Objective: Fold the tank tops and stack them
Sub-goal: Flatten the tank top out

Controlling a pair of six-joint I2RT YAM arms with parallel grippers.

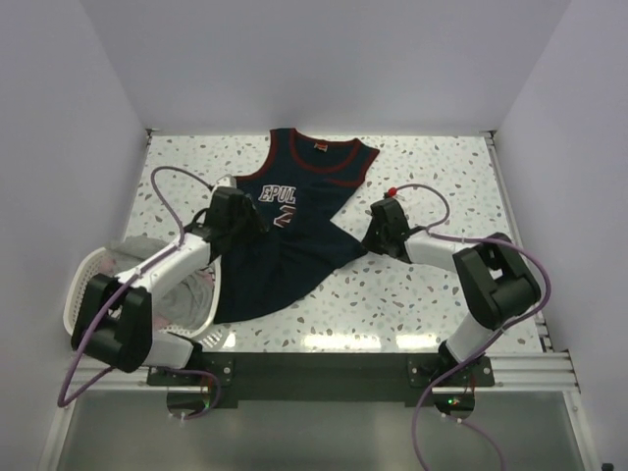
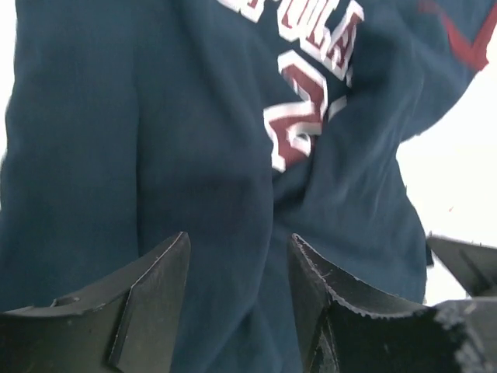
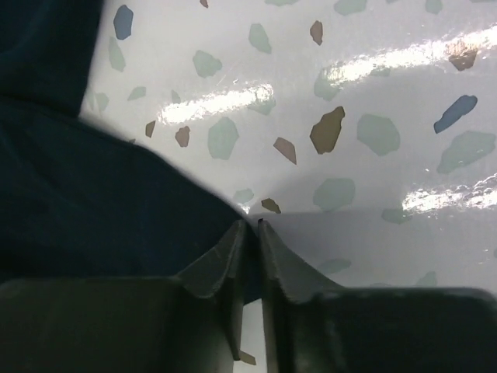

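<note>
Overhead, you are seeing the navy jersey (image 1: 294, 265) lying spread on the table (image 1: 442, 167), neck toward the far wall. Your left tool (image 1: 245, 226) is sitting over its left side and your right tool (image 1: 375, 238) is meeting its right edge. The white basket (image 1: 83, 285) is standing beside the left arm, holding pale cloth (image 1: 193, 289). Through the left wrist, the left tool (image 2: 237, 256) is hanging apart over the navy jersey (image 2: 194, 116). Through the right wrist, the right tool (image 3: 252, 225) is pressing together on the navy jersey (image 3: 78, 194) at its edge.
</note>
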